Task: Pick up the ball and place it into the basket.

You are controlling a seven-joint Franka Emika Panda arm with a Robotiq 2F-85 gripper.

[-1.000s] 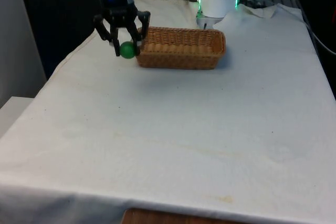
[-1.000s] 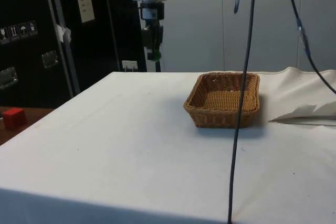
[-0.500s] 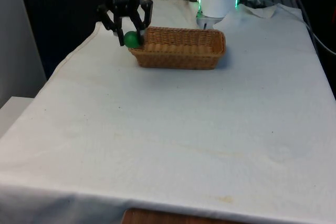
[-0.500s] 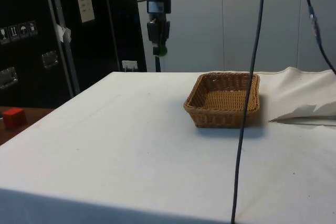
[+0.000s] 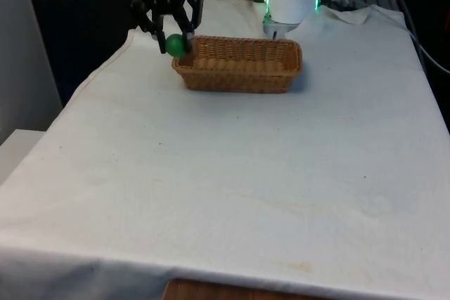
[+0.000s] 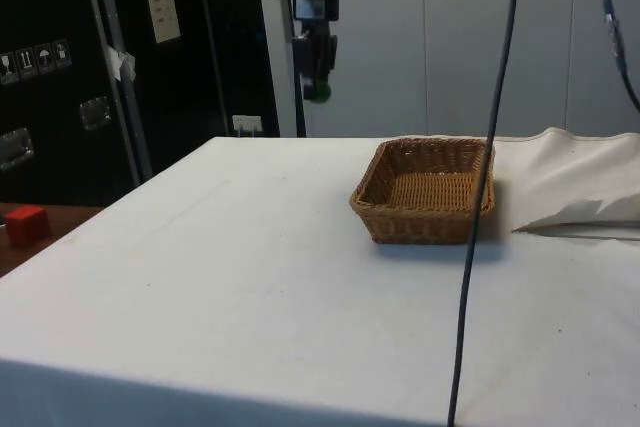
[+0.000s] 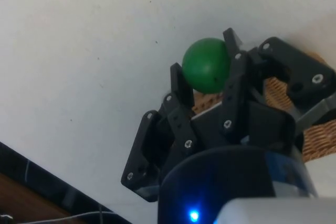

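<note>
Now one tool (image 5: 174, 38) grips one green ball (image 5: 175, 45) beside one basket (image 5: 239, 74).

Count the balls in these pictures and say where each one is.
1. The green ball is clamped in the pincer, held in the air above the table, just off the wicker basket at its end on the front view's left. The basket looks empty.
</note>
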